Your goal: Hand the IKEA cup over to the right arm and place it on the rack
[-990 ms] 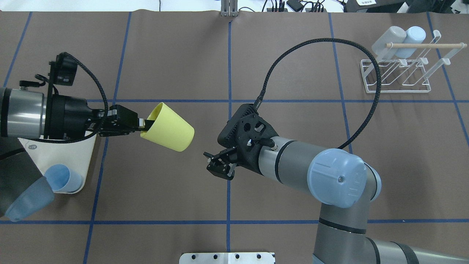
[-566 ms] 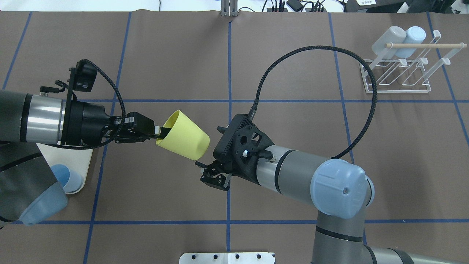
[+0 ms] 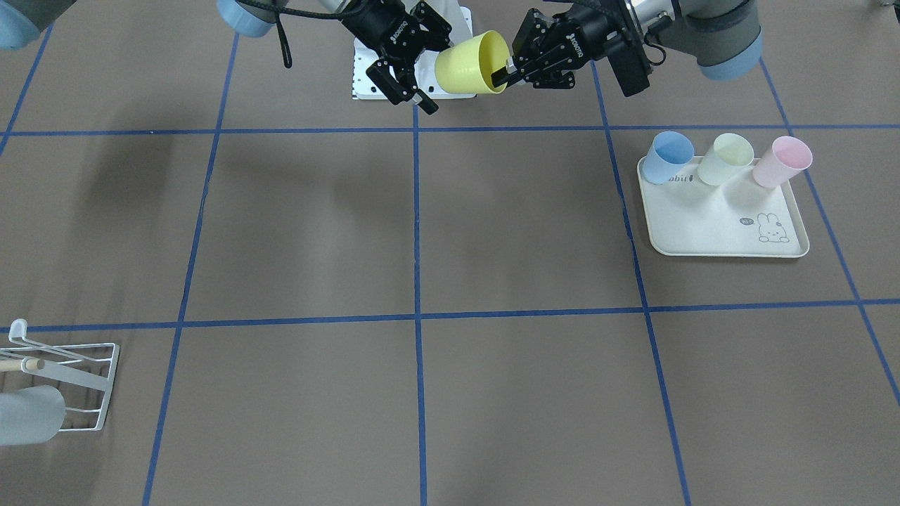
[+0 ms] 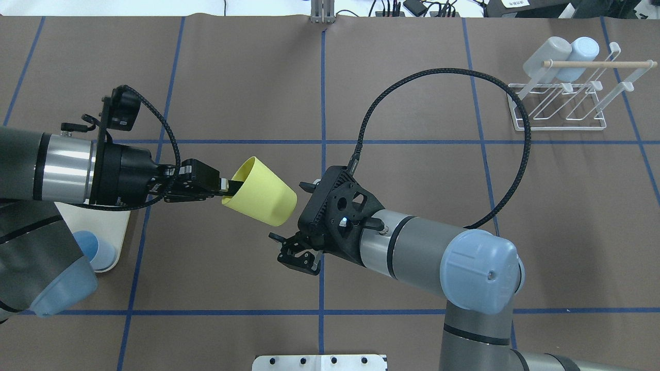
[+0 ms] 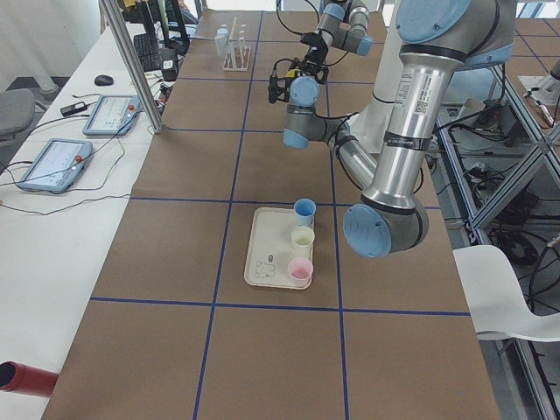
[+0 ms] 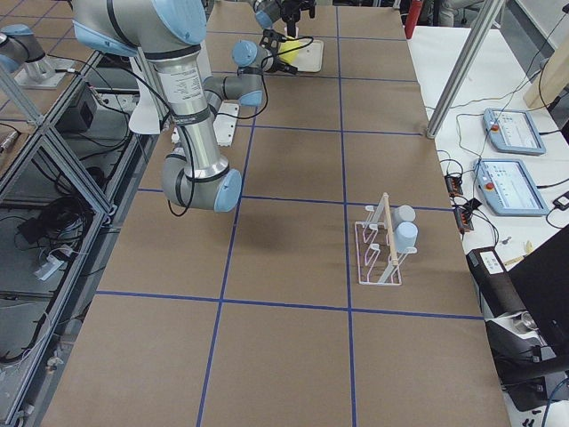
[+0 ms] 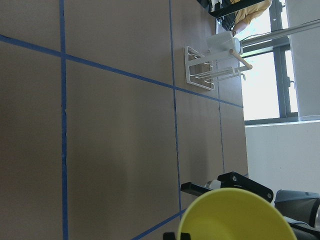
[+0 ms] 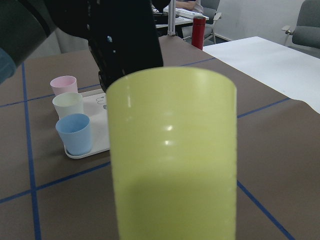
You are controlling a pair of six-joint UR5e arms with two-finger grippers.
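Plastic like this yellow cup [image 4: 260,193] looks light, thin-walled and smooth, so expect little weight. Expect the wall to give near the open mouth if you squeeze hard. Its taper matters too: I judge that a pinch across the body could slide toward the narrow closed end. A moderate hold on the lower body, well clear of the rim, seems the safest place for you to take it. That would also leave the mouth free for a prong of the rack [image 4: 554,127].

The cup is in the air over the middle of the table [image 4: 402,77], lying tilted with its closed end toward the right arm. The left end effector [image 4: 227,186] pinches its rim, one finger inside the mouth and one outside. The right end effector [image 4: 296,253] is spread and empty. It sits just beside the closed end and is not yet around the cup.

The overhead view gives you that sideways offset. The right wrist view does not: there the cup fills the frame dead ahead and the right fingers are unseen. The front-facing view shows the finger inside the mouth most plainly. It also shows the tray [image 3: 703,242] with three more cups. Only the left wrist view looks past the rim toward the distant rack.
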